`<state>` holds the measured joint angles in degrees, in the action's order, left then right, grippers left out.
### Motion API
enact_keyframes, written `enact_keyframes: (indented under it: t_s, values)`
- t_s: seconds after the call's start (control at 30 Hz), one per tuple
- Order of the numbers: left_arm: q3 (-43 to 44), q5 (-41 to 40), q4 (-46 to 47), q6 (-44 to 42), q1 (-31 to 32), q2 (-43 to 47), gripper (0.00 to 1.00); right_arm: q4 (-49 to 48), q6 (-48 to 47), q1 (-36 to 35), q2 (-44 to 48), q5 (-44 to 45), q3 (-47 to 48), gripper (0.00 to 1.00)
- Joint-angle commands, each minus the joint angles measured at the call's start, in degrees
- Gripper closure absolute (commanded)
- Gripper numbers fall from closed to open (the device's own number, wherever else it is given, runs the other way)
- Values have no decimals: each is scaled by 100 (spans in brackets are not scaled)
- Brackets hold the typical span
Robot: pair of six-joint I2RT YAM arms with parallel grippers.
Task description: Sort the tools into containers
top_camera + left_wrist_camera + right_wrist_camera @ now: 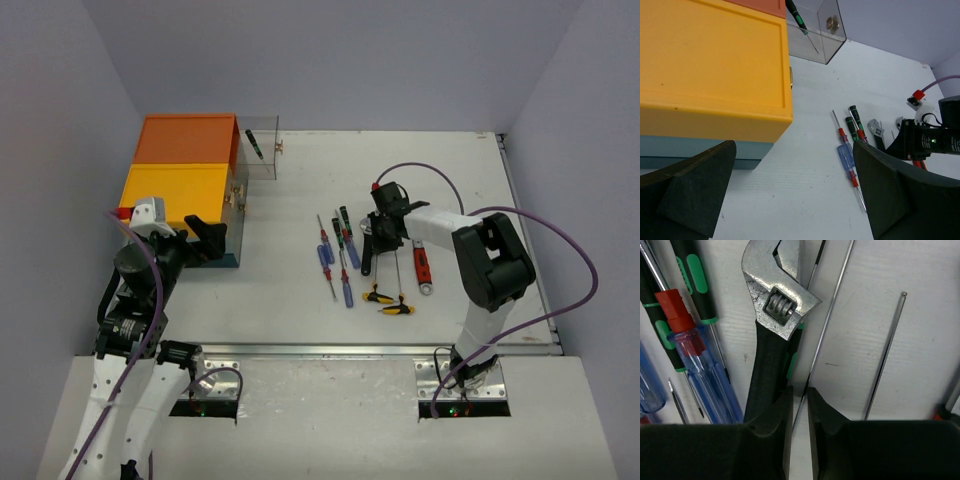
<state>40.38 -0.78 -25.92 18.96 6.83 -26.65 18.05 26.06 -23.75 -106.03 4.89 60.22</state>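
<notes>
The teal box unit has an orange top and a yellow top; its clear drawer is pulled out with a green screwdriver inside. Screwdrivers, a black-handled wrench and two T-handle hex keys lie mid-table. My right gripper is low over the tools, jaws nearly closed around a hex key's thin shaft, beside the wrench handle. My left gripper is wide open and empty, at the front edge of the yellow top.
A red-handled wrench lies right of the hex keys. A blue-handled screwdriver lies mid-table. A second hex key shaft lies to the right of my right gripper. The table's metal front rail runs along the near edge.
</notes>
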Motion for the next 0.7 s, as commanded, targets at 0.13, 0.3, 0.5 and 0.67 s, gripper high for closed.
enact_keyframes:
  t_s: [0.13,0.3,0.5,0.67]
  values:
    - [-4,51,268,-6,61,-51,0,-349,265,-16,265,-629,48,78]
    - [-4,51,263,-6,55,-24,0,-354,356,-77,224,-700,103,77]
    - [-4,51,271,-6,55,-15,0,-337,490,-201,339,-432,94,77]
    - [-4,51,262,-6,47,10,0,-464,713,-253,572,-17,-43,79]
